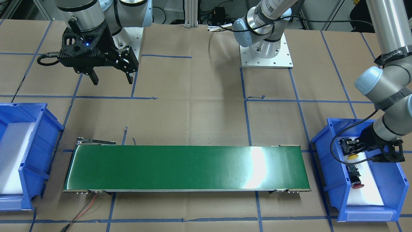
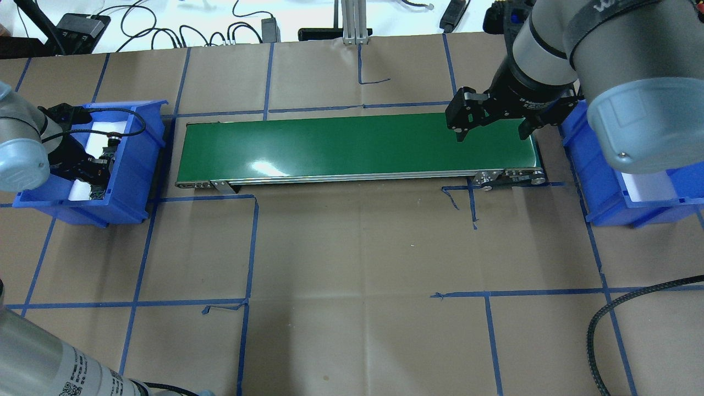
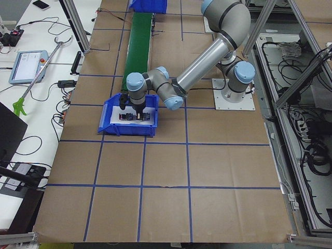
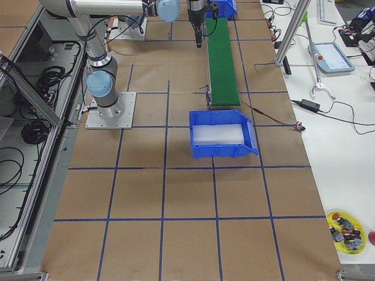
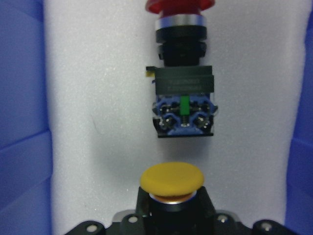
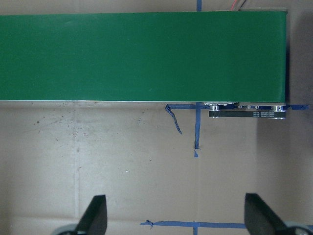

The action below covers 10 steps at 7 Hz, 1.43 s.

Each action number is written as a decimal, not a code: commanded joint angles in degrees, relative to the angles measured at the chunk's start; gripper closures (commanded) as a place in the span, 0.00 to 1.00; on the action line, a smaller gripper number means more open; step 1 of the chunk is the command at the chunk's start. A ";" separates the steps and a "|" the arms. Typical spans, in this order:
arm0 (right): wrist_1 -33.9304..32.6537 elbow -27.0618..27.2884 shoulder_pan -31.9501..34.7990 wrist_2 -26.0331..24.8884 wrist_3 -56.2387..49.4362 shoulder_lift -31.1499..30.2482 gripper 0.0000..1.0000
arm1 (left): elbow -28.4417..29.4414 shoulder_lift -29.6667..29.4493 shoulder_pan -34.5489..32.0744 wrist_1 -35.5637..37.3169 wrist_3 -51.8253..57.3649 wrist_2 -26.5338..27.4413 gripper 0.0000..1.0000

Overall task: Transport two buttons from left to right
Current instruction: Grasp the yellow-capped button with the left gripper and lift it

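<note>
- Yellow button (image 5: 172, 177): lies on the foam in the left bin, with its black barrel between the fingers of the left claw (image 1: 348, 147). In the left wrist view the fingers appear drawn in against the barrel, so the claw reads as clamped on it. A grip behind the mushroom cap probably keeps the part from slipping out forwards.
- Red button (image 5: 183, 85): lies in line just beyond the yellow cap, not touching it. Its rear terminal block faces the yellow cap and its own red cap points away. No claw touches it, so it is judged the second to go.
- Left bin (image 1: 325, 162): blue, lined with white foam (image 1: 370, 193). It holds both buttons, so neither transfer is complete. The foam likely stops the round parts from rolling.
- Green conveyor belt (image 1: 180, 167): runs between the two bins along the counter (image 1: 193, 122). No part rests on it. It is presumably the link that carries parts from left to right.
- Right claw (image 6: 177, 218): fingers wide apart, holding nothing. It hangs above the counter near the belt's right end, a position suited to receiving a part there.
- Right bin (image 1: 38, 141): blue, with the same white foam liner. No button is seen in it.
</note>
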 commanded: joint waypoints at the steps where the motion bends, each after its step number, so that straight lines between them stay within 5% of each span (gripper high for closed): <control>1: -0.03 0.00 0.00 0.00 0.00 0.00 0.00 | 4.43 5.49 0.08 -10.18 -0.04 0.25 0.86; 4: -0.03 0.00 0.00 0.09 0.00 0.00 0.00 | 16.03 6.59 -0.01 -26.99 -0.30 0.51 0.86; 6: -0.03 -0.09 0.00 0.00 0.00 0.00 0.00 | 16.32 6.31 -2.10 -27.02 -2.31 -0.01 0.86; 10: -0.03 -0.09 0.00 0.00 0.00 0.00 0.00 | 15.71 6.14 -19.48 -25.71 -21.09 -0.10 0.86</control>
